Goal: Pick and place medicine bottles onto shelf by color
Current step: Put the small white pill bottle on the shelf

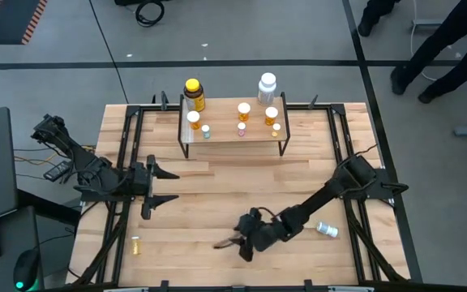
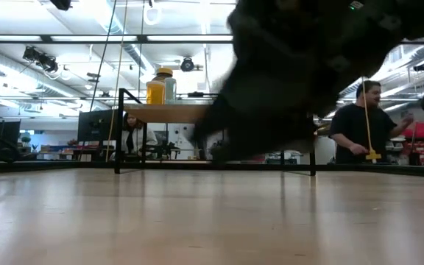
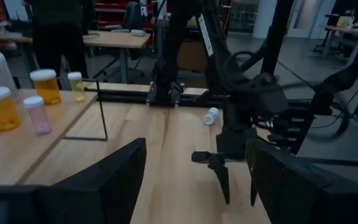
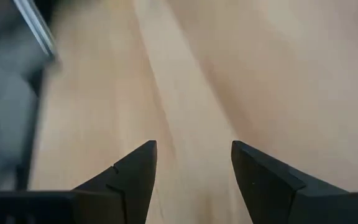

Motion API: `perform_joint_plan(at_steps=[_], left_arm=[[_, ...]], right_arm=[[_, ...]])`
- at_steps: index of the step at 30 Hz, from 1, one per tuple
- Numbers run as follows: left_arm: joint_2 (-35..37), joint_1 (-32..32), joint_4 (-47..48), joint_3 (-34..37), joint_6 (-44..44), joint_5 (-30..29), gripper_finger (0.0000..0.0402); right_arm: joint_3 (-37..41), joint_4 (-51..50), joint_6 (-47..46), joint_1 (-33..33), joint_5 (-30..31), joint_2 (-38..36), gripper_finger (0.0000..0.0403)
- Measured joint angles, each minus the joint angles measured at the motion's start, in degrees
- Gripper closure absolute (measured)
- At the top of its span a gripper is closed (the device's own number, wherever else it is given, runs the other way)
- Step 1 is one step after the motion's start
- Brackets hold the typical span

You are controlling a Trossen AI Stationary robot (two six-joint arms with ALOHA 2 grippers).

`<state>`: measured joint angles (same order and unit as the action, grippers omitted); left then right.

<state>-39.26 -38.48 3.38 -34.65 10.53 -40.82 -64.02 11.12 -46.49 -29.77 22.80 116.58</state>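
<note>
The shelf (image 1: 233,132) stands at the table's far middle. On it are a big yellow bottle (image 1: 194,93), a big white one (image 1: 267,88), orange white-capped vials (image 1: 243,111) and tiny teal (image 1: 206,131), pink (image 1: 242,129) and yellow (image 1: 276,128) vials. A tiny yellow vial (image 1: 135,245) stands near the front left. A white-capped bottle (image 1: 327,229) lies on its side at the right. My right gripper (image 1: 232,242) is low over the front middle, open and empty (image 4: 194,155). My left gripper (image 1: 169,185) hovers open at the left.
A black frame (image 1: 128,146) borders the table. Bare wood lies between the shelf and both grippers. My right arm (image 1: 314,203) reaches slantwise across the right half and passes close by the lying bottle. People stand beyond the far edge (image 2: 359,118).
</note>
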Motion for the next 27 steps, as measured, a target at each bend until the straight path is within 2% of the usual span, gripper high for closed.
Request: perform_joint_plan(at_steps=[3,7,10,14,22,27], left_arm=[[-0.01,0.02,-0.49,0.0,-1.25,0.0,0.0118],[0.01,0.07,-1.56,0.0,-2.15,-0.01,0.0118],[-0.01,0.04,-1.71,0.0,-2.11,-0.02,0.0118],[-0.01,0.04,-1.7,0.0,-1.86,-0.02,0.0118],[-0.07,0.04,-1.7,0.0,-1.73,-0.02,0.0118],[-0.09,0.04,-1.66,0.0,-1.73,-0.02,0.0118]], right_arm=[[-5.89,-24.02,-7.16,1.01,-9.39,-1.83,0.0186],[-12.55,-49.52,-14.36,0.17,-12.89,-3.42,0.0186],[-15.68,-63.05,-19.01,-1.32,-13.84,-4.74,0.0186],[-16.47,-71.85,-24.11,-5.07,-14.25,-5.79,0.0186],[-16.47,-78.56,-34.27,-13.42,-15.07,-5.38,0.0186],[-16.47,-88.19,-46.25,-17.97,-13.78,-5.38,0.0186]])
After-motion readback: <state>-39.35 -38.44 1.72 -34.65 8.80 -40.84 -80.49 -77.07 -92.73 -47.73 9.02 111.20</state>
